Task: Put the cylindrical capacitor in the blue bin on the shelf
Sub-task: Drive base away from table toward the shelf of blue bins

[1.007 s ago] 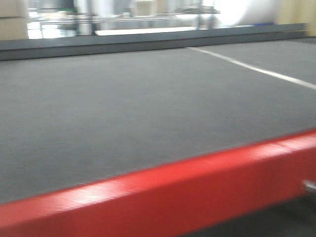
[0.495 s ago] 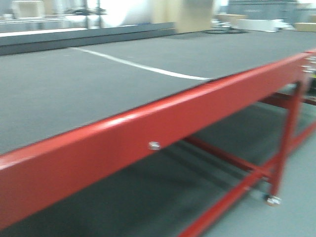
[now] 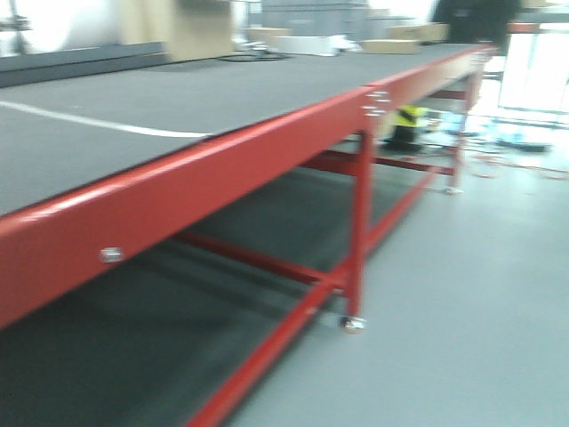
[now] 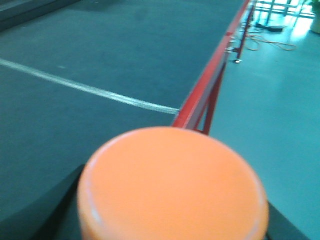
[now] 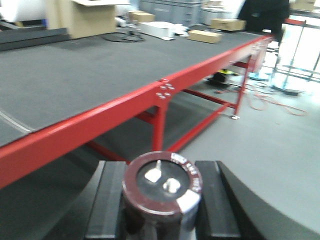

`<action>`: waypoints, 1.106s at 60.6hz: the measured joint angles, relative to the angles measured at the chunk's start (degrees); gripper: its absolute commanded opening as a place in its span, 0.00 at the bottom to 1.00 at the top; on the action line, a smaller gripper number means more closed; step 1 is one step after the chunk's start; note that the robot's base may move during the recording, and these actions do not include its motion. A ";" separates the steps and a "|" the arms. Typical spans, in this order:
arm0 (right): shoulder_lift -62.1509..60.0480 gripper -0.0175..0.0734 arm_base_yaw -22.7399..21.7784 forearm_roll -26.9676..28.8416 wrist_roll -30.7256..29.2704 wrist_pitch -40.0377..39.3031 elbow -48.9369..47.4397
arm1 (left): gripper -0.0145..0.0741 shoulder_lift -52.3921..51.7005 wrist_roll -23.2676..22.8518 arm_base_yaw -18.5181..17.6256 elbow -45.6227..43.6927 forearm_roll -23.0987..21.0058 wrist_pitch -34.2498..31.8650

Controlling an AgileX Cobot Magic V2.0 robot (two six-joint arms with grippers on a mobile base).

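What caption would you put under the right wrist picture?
Right tool grips a stubby dark maroon cylindrical capacitor beside the long red-framed, dark-topped table.

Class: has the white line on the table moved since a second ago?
No. The white line still meets the red rail; the camera swung right.

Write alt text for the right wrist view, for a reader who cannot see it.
The right tool grips the cylindrical capacitor, dark maroon with two metal terminals on top, between its black fingers. Behind it runs a long red-framed table with a dark top, boxes at its far end, and grey floor beside it.
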 measured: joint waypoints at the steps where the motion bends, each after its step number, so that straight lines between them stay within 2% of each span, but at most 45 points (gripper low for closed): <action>1: 0.00 0.01 0.00 0.00 0.00 0.00 0.00 | 0.04 0.00 0.00 0.00 0.00 0.00 0.00; 67: 0.00 0.01 0.00 0.00 0.00 0.00 0.00 | 0.04 0.00 0.00 0.00 0.00 0.00 0.00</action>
